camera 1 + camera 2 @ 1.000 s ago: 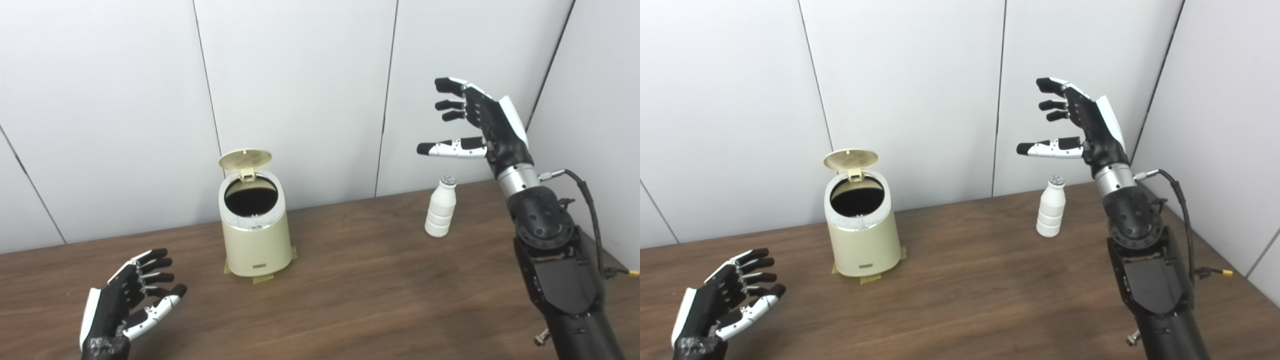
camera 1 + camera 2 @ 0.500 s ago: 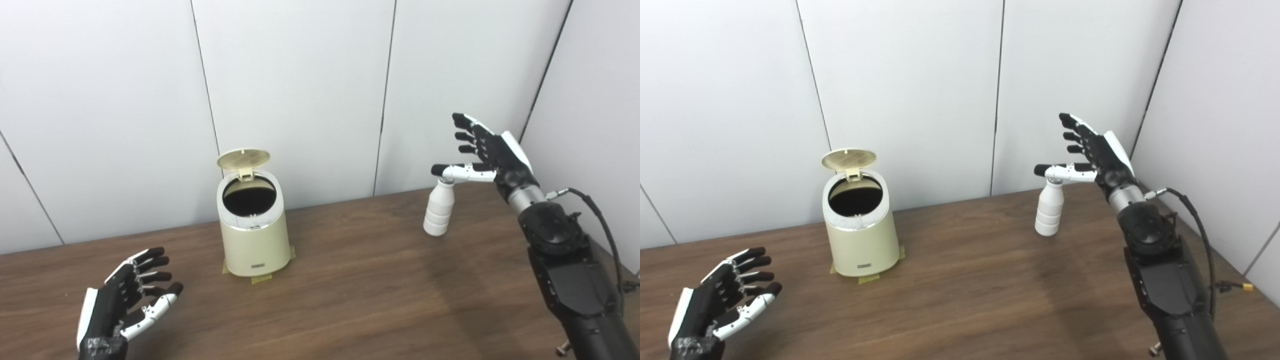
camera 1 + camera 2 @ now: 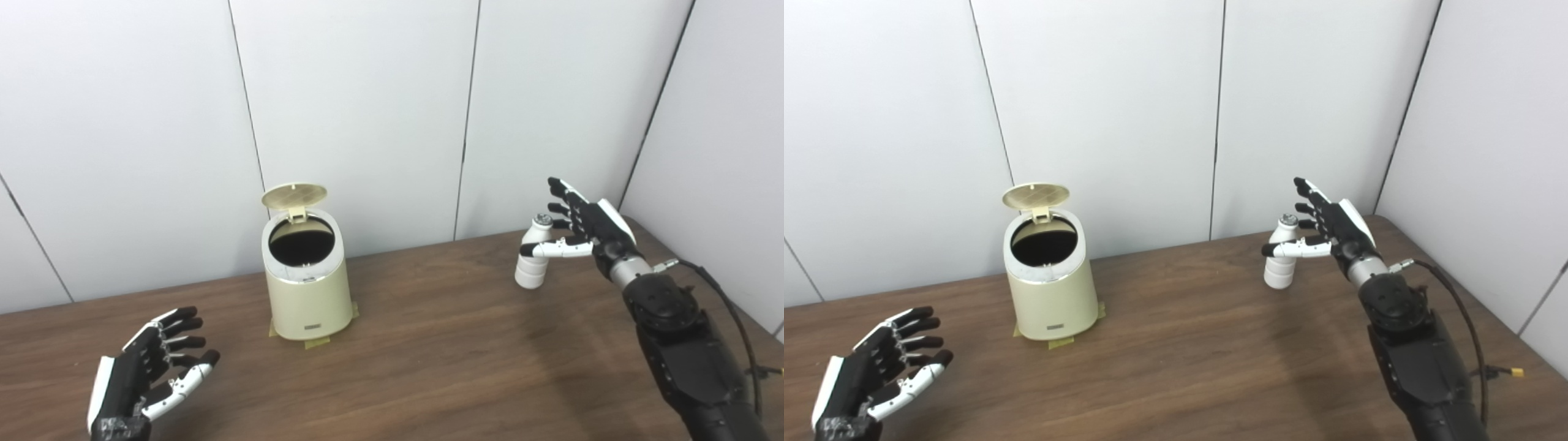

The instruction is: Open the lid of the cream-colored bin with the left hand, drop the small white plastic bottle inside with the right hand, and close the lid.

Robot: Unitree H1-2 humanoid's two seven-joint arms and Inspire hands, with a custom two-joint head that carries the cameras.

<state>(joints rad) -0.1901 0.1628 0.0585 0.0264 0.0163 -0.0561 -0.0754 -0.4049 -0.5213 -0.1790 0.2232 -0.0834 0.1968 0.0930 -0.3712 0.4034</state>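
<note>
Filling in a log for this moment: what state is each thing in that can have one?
bin lid: flipped up, open.
cream bin: upright on the table, mouth uncovered.
white bottle: upright on the table, not lifted.
right robot hand: open, fingers around the bottle, not closed.
left robot hand: open, empty, away from the bin.

The bin (image 3: 306,278) is standing left on the table (image 3: 429,367), the plastic bottle (image 3: 531,260) right, well apart, both near the wall panels (image 3: 355,122).

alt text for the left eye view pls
The right hand, fingers spread, reaches around a small white bottle standing on a wooden table. A cream bin stands with its lid up; the left hand hovers open nearby.
</note>
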